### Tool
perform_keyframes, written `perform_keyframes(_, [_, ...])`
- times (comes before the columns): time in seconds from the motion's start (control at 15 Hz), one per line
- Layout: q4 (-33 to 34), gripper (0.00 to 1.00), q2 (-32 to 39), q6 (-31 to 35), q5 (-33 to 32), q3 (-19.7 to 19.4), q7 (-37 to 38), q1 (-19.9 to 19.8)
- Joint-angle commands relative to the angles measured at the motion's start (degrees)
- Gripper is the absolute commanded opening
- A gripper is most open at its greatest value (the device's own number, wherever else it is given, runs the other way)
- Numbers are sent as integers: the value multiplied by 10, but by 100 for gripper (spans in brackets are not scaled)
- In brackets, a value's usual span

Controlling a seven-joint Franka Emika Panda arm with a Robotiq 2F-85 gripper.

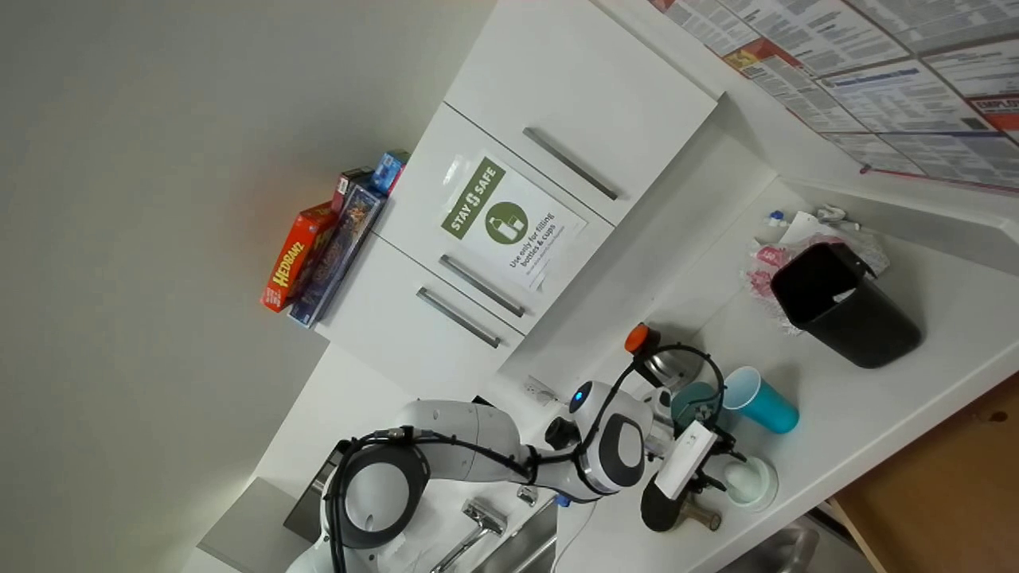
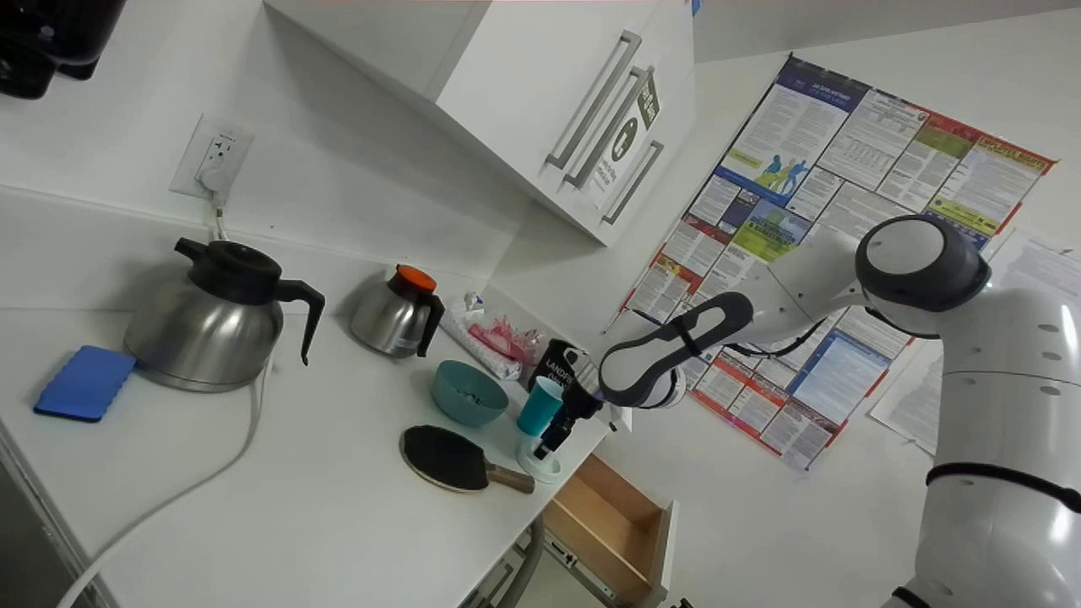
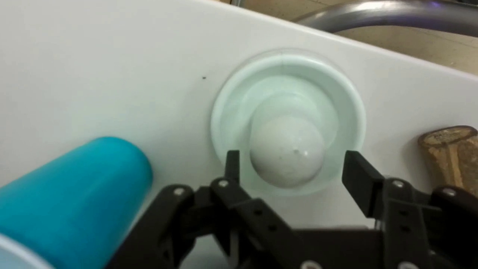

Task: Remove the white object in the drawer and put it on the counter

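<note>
Wrist view: pale bowl seemingly holds a rounded white object, gripper spread wide.

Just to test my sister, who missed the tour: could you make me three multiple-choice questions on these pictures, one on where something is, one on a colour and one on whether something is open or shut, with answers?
1. Where is the white object?
A) In the cup
B) In the drawer
C) In the dish

2. What colour is the outside of the cup?
A) Blue
B) Red
C) Yellow

3. How does the drawer stand?
A) Shut
B) Open
C) Upside down

Answers:
1: C, since the wrist view shows it within the dish's rim.
2: A, since its side is blue in all three views.
3: B, since an exterior view looks into its wooden inside.
</note>
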Motion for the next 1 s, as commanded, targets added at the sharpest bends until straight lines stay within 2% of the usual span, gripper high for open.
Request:
perform_keyframes(0.0, [-17,99,-16,18,-9,6,15,-4])
perform_keyframes(0.47, [-63,100,-55,55,-10,19,3,-13])
perform_keyframes(0.8, [-90,100,-88,59,2,48,-14,-33])
perform_keyframes(0.87, [-92,100,-92,54,4,53,-18,-37])
perform_keyframes(0.93, [-65,100,-63,48,-4,38,3,-19])
